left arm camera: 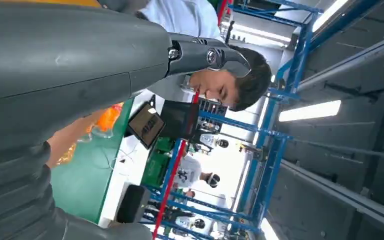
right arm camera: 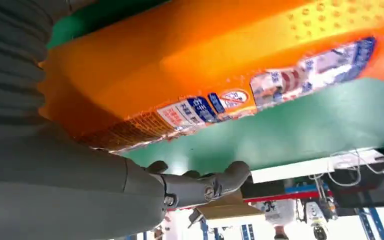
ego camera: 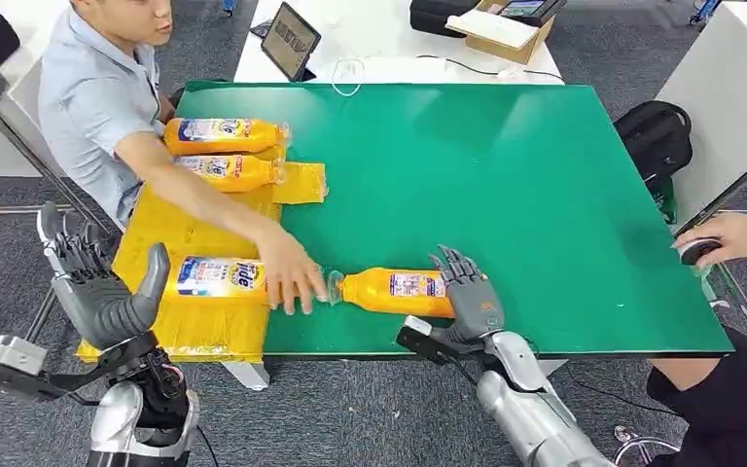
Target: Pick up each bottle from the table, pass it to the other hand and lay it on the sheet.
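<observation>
Right hand [ego camera: 467, 297] at base of orange bottle [ego camera: 394, 291] lying on green table [ego camera: 506, 195], fingers spread, can't tell if gripping yet. Left hand [ego camera: 107, 287] open, empty, raised beside yellow sheet [ego camera: 195, 233]. Person's hand [ego camera: 292, 277] near cap end, so bottle could roll or we bump mid-lift, imo.

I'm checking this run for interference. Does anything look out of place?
Yes. A person's hand reaches across the yellow sheet and is near the cap of the bottle lying on the green table, by the right hand.
</observation>
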